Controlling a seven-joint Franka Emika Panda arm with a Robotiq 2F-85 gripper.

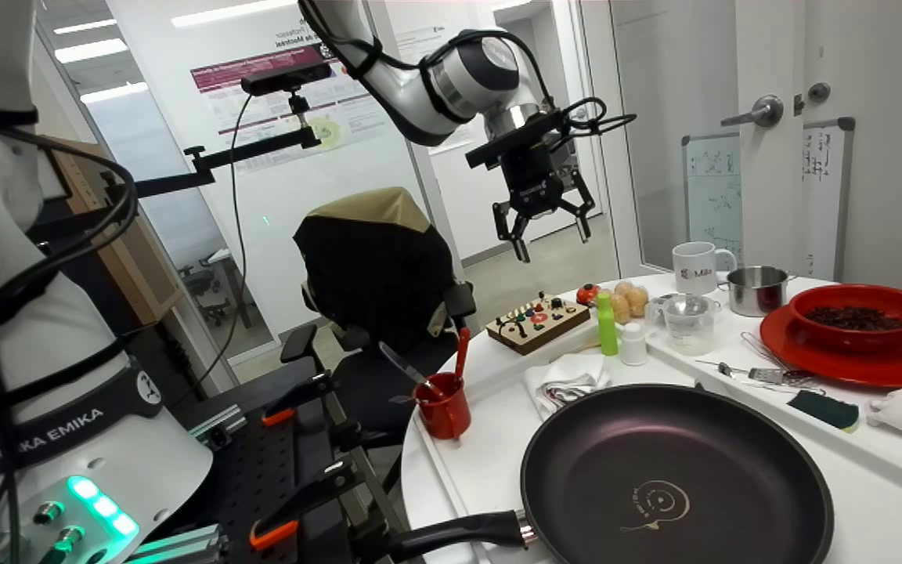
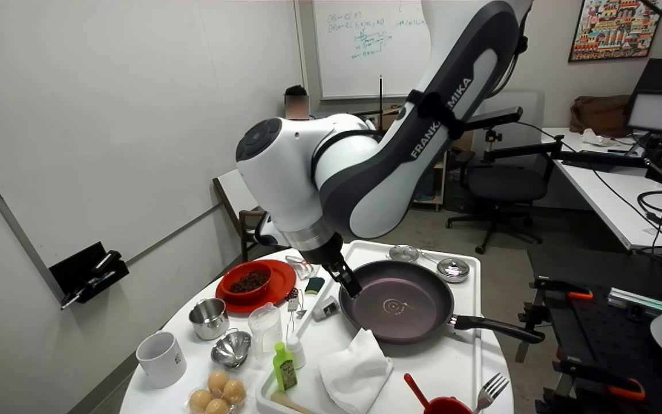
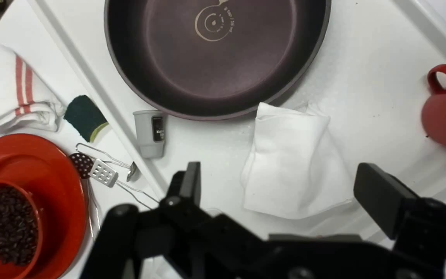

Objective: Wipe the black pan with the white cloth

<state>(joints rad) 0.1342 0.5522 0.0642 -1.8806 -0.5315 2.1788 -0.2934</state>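
Observation:
The black pan (image 1: 678,462) lies flat in a white tray, its dark handle reaching over the tray edge. It also shows in an exterior view (image 2: 397,305) and, cut off at the top, in the wrist view (image 3: 219,58). The white cloth (image 3: 290,166) lies loosely folded on the tray beside the pan, one corner close to its rim. The cloth shows in both exterior views (image 1: 572,380) (image 2: 357,371). My gripper (image 1: 554,245) is raised above the table, fingers wide apart and empty. In the wrist view the cloth lies below and between the fingers (image 3: 279,174).
A red mug (image 1: 445,407) with utensils stands on the tray. A green bottle (image 2: 285,368), a white shaker (image 2: 295,351) and a grey cup (image 3: 149,133) are near the cloth. A red plate (image 3: 52,174) with a bowl and a striped towel (image 3: 10,93) lie outside the tray.

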